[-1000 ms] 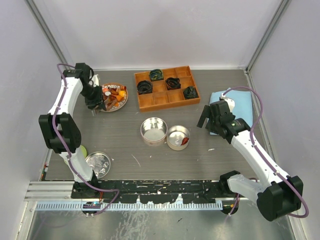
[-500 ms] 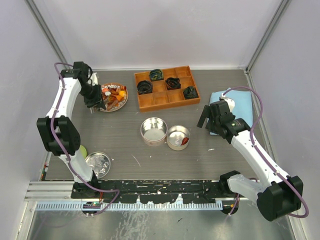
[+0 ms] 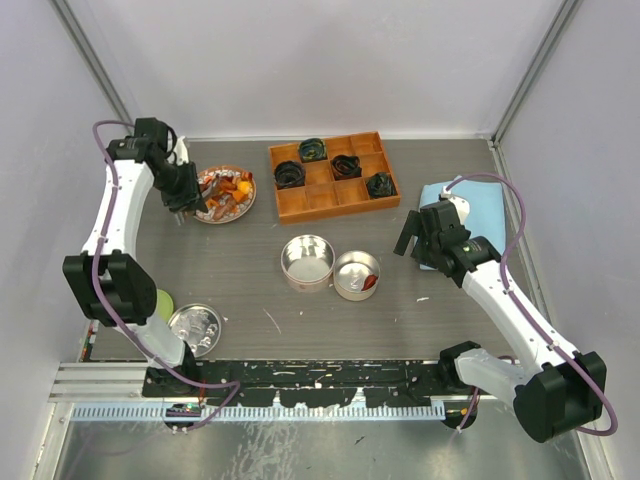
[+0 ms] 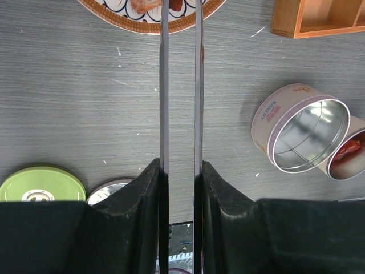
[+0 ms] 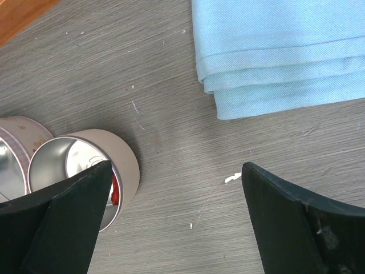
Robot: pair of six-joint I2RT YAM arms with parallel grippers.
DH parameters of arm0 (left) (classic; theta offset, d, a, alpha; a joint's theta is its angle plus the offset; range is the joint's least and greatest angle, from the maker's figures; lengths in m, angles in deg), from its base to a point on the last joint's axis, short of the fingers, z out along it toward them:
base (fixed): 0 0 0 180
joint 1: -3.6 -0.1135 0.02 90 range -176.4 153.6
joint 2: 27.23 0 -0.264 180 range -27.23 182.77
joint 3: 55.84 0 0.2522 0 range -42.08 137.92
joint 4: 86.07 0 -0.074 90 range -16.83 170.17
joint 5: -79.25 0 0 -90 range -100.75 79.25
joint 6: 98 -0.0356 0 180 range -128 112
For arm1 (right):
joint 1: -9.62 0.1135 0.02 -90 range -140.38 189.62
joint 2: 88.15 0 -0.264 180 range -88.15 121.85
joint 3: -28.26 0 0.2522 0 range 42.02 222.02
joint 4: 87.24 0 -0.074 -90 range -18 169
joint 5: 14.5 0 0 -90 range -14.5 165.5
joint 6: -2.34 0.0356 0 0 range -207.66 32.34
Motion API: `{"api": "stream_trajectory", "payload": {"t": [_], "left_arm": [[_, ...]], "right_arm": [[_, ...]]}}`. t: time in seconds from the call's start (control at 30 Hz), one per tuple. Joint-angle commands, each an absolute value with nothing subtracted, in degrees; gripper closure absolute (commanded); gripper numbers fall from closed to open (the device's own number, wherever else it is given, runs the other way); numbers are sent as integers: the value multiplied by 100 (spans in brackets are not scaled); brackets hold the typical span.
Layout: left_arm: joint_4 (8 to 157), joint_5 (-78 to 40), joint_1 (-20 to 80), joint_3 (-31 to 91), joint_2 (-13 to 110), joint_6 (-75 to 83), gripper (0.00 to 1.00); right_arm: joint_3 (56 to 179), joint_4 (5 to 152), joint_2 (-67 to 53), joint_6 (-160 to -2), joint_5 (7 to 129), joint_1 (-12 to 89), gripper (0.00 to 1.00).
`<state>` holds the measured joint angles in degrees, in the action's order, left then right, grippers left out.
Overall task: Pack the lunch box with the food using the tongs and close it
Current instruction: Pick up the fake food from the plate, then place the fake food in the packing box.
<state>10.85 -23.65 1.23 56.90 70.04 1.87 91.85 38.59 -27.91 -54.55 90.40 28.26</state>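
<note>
Bare table (image 3: 240, 262) between plate (image 3: 241, 212) and larger tin (image 3: 307, 262) — wooden tray (image 3: 340, 210) beyond.

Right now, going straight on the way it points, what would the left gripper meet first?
The patterned plate of food: the tongs held by the left gripper reach over its rim, height above it unclear.

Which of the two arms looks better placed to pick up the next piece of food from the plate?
Left. The left end effector grips the tongs, whose tips reach over the plate of food. The right end effector hangs open and empty, off by the blue cloth.
</note>
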Motion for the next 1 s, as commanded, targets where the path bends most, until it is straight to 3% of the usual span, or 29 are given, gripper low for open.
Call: {"api": "stream_trajectory", "payload": {"t": [0.0,0.37,0.97], "left_arm": [[1181,-2607,85,5736,6697,249,84],[1546,-3249,709,5376,6067,928,86],[2900,-2033,4636,4262,5579,2857,88]], "right_arm": [[9309,4041,-2838,-5443,9037,2806,0],[9361,4092,-2796,-5414,8970,2802,0],[9311,4076,-2995,-5329,8868,2799,0]]}}
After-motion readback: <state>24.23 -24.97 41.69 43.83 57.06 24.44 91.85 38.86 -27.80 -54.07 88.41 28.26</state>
